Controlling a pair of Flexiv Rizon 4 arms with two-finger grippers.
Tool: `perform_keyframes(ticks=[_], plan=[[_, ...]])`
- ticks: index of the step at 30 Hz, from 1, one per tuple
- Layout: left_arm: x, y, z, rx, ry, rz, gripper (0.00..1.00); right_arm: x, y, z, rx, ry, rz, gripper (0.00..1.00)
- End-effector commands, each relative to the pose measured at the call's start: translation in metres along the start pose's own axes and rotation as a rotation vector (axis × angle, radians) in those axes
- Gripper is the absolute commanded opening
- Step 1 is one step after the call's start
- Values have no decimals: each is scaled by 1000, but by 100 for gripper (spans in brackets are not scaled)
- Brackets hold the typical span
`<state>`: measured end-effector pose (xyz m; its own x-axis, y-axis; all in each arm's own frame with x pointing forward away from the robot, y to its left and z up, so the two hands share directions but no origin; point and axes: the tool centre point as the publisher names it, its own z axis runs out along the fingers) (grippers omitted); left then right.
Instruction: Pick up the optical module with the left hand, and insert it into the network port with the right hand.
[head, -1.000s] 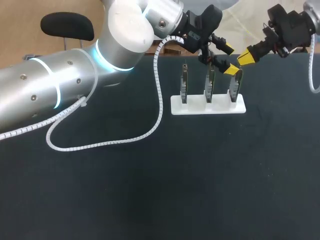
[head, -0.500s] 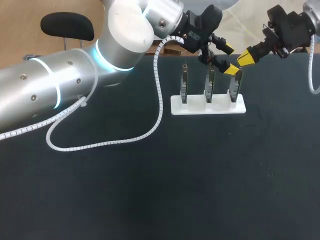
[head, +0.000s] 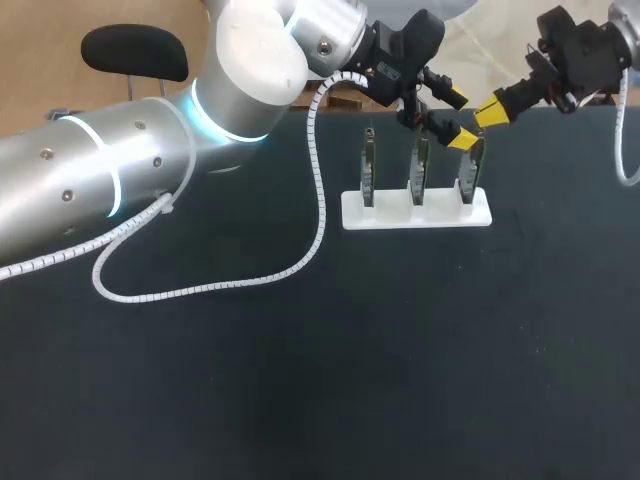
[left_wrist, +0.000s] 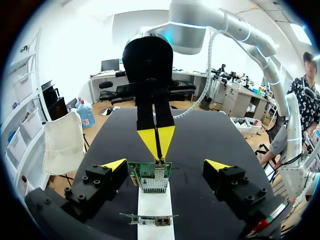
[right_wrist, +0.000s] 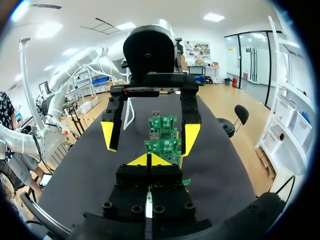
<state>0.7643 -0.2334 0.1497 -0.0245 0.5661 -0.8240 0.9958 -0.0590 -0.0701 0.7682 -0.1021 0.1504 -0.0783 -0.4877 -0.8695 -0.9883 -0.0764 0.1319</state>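
Three upright green network cards stand in a white holder (head: 415, 212). My left gripper (head: 459, 118) hangs open over the right-hand card (head: 470, 172), and its yellow tips (left_wrist: 115, 164) straddle that card (left_wrist: 150, 171), which carries a metal port cage (left_wrist: 152, 185). My right gripper (head: 487, 110) is shut, its joined tips (left_wrist: 157, 141) just above the same card's top edge. In the right wrist view my shut gripper (right_wrist: 149, 160) faces the cards (right_wrist: 162, 147), with the left gripper's fingers (right_wrist: 109, 135) on either side of them. I cannot make out a separate optical module.
A white coiled cable (head: 230, 285) from my left arm lies on the dark table to the left of the holder. The left arm's large silver body (head: 130, 170) covers the back left. The holder (left_wrist: 154, 205) runs under my left gripper.
My right gripper has barely moved and is still close to the right-hand card. The left arm and the cards have not moved.
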Motion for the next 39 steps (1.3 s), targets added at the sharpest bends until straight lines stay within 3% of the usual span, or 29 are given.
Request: perform_keyframes(ticks=[1, 7, 13, 29, 30, 31, 32, 39], plan=[[0, 2, 0, 3, 3, 0, 100, -4, 1, -5, 11, -1, -10, 0], [0, 2, 0, 3, 3, 0, 100, -10, 2, -12, 39, -11, -25, 0], [-15, 13, -14, -43, 8, 71, 100, -16, 0, -21, 78, -32, -31, 0], [-52, 38, -90, -270, 14, 230, 100, -45, -14, -52, 171, -81, -64, 0], [-54, 38, -94, -288, 11, 244, 100, -47, -15, -53, 178, -85, -64, 5], [-56, 38, -98, -313, 10, 257, 100, -47, -15, -53, 178, -85, -64, 49], [-56, 38, -98, -313, 10, 257, 100, -47, -15, -53, 178, -85, -64, 100], [-56, 38, -98, -313, 10, 257, 100, -47, -15, -53, 178, -85, -64, 100]])
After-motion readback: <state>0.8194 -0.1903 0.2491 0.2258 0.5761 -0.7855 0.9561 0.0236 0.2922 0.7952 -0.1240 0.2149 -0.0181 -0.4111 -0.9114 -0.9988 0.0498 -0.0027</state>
